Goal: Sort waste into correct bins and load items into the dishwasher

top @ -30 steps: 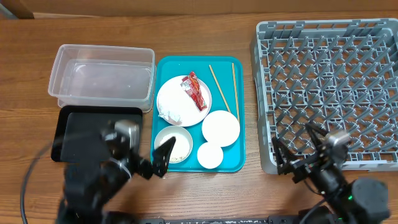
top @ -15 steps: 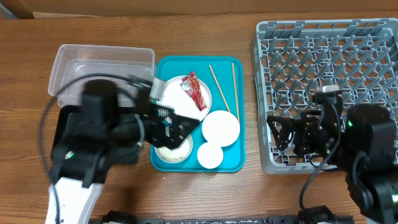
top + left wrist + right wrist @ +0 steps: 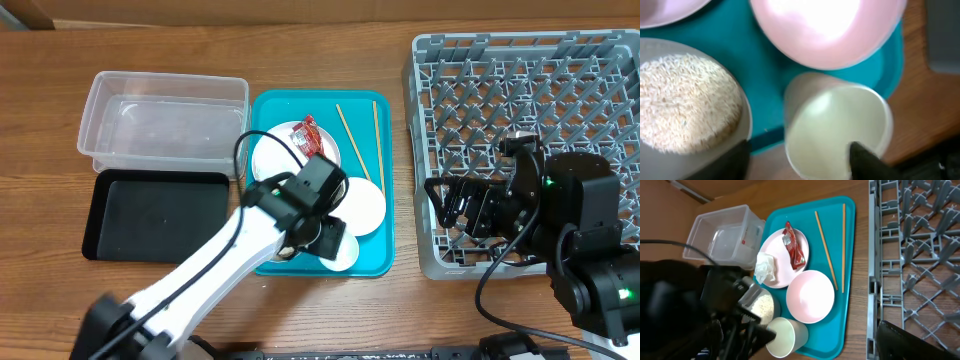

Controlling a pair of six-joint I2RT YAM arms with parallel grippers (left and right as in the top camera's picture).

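My left gripper (image 3: pixel 325 238) (image 3: pixel 795 160) is open low over the teal tray (image 3: pixel 385 240), one finger inside the small white cup (image 3: pixel 835 130) (image 3: pixel 787 337), the other beside the bowl of rice (image 3: pixel 685 100) (image 3: pixel 762 307). The smaller dish (image 3: pixel 365 205) lies just beyond. The large plate (image 3: pixel 785 255) carries the red wrapper (image 3: pixel 792 250) and the white tissue (image 3: pixel 765 267). Two chopsticks (image 3: pixel 352 140) lie at the tray's back right. My right gripper (image 3: pixel 450 205) is open and empty over the front left corner of the grey dish rack (image 3: pixel 530 120).
The clear tub (image 3: pixel 165 125) stands at the back left, with the black tray (image 3: pixel 155 215) in front of it. The left arm stretches from the front left across the teal tray. The rack fills the right side.
My left arm has swung right from above the black tray and lowered its gripper onto the small cup. My right gripper has shifted a little over the rack's corner.
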